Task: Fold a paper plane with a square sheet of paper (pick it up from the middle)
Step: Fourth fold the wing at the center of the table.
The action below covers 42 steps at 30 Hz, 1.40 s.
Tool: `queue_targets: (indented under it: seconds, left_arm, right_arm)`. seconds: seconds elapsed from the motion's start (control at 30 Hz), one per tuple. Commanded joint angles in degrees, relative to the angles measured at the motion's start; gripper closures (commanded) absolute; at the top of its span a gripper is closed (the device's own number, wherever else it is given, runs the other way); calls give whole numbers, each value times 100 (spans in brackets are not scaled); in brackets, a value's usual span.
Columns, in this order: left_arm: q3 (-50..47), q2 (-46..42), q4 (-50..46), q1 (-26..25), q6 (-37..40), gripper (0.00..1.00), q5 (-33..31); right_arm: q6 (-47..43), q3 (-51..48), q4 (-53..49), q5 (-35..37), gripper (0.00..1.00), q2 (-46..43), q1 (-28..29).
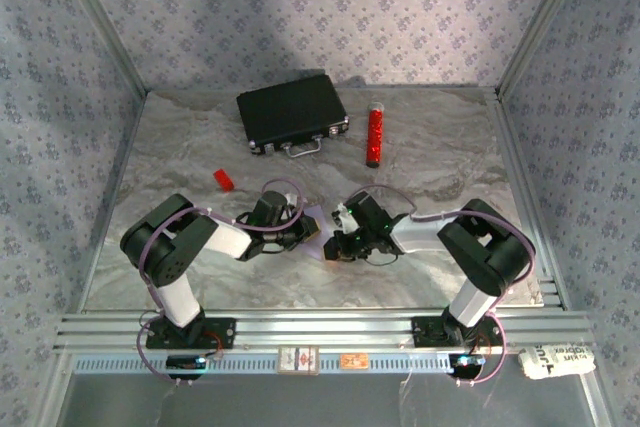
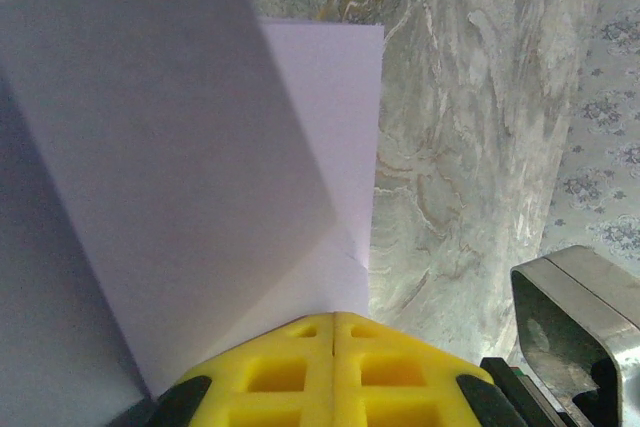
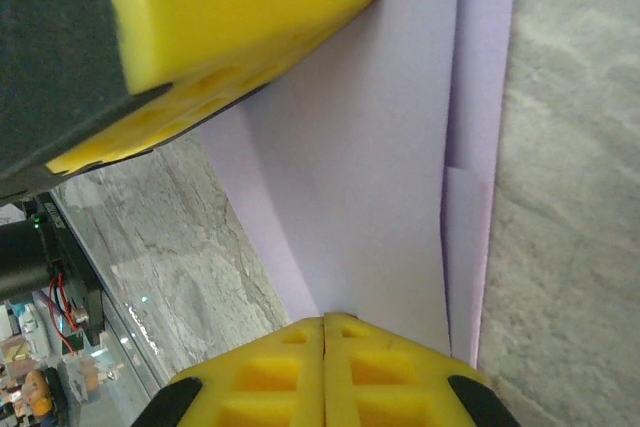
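Jaws closed, hold unclear — left gripper (image 2: 333, 322) and right gripper (image 3: 325, 323) crowd the paper's (image 2: 335, 97) edges.

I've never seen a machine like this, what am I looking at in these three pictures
It's a robot: a left arm and a right arm bolted to a marbled table. The wide picture comes from a fixed camera above and behind them; each close-up from a camera on one wrist, looking along its yellow jaws. On the table lie a black case, a red cylinder and a red block. Both pairs of jaws are shut, over a folded lilac paper sheet between the arms.
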Motion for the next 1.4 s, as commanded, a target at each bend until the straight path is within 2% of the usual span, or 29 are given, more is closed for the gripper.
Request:
queue_targets:
  seconds: [0.0, 0.63, 0.8, 0.97, 1.37]
  left_arm:
    - [-190, 153, -449, 36, 93, 96, -187]
    - [-243, 174, -444, 64, 76, 96, -218]
    - [-243, 135, -440, 60, 92, 96, -207]
    - [-233, 110, -449, 57, 108, 96, -181]
    - [-217, 127, -412, 58, 119, 96, -152]
  right_arm:
    - [165, -287, -248, -8, 93, -150, 64]
    - [142, -1284, -473, 124, 92, -999, 88]
    - [190, -1156, -743, 152, 93, -1454, 86]
    - [8, -498, -1235, 215, 92, -1857, 46]
    - [-165, 879, -1288, 415, 92, -328, 60]
